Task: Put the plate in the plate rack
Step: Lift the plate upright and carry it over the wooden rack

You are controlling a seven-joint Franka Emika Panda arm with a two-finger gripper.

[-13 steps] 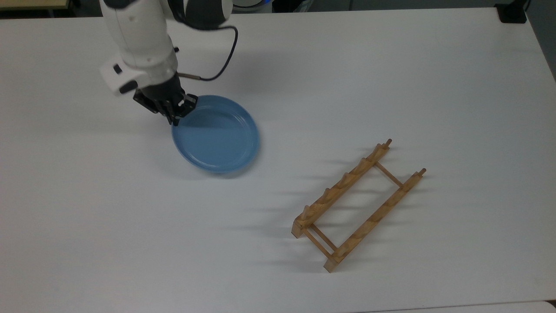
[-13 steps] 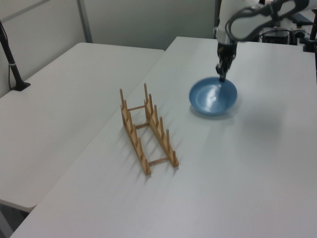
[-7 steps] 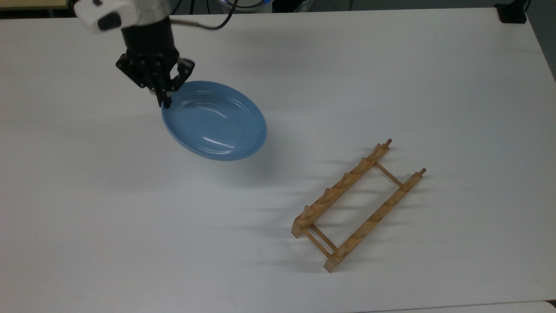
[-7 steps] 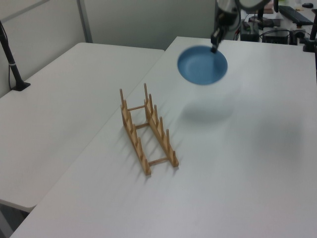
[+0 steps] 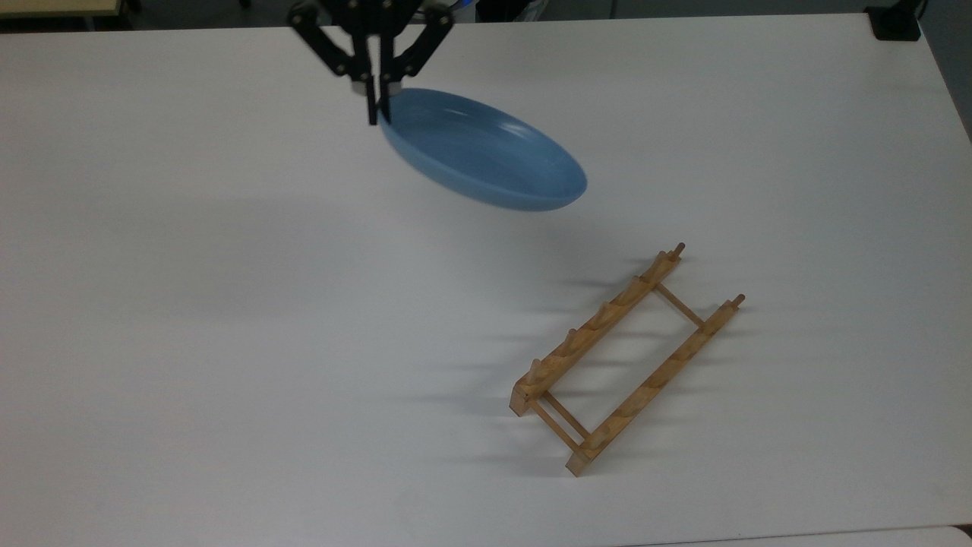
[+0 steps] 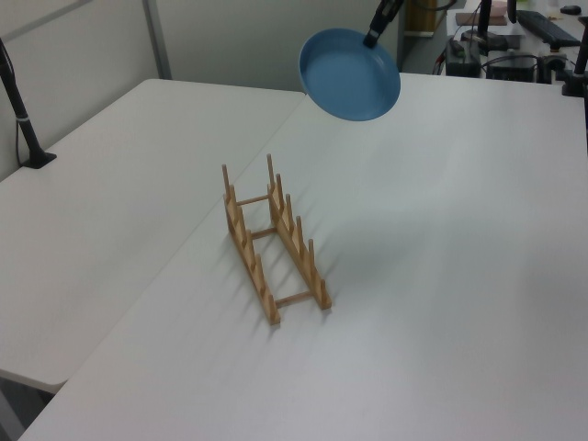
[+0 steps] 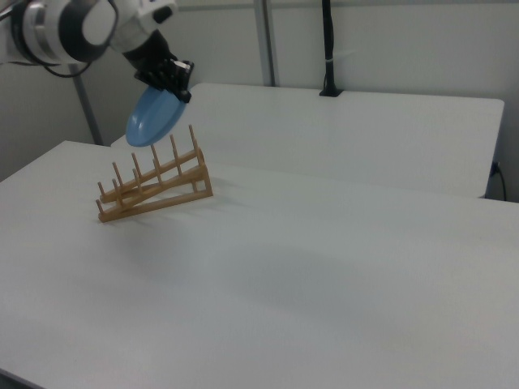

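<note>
While the gripper (image 5: 377,114) pinches the plate (image 5: 486,152) by its rim, it should tip it upright and line it up between the rack (image 5: 626,357) pegs.

In the upper left of the right view, your gripper (image 7: 180,91) is pinching the light-blue plate (image 7: 152,117) by its rim, hanging it tilted above the wooden plate rack (image 7: 154,185) on the white table (image 7: 324,267).

Under me lies a white table (image 5: 228,342); a second white table (image 6: 101,184) adjoins it (with a black pole (image 6: 16,101) clamped on).
</note>
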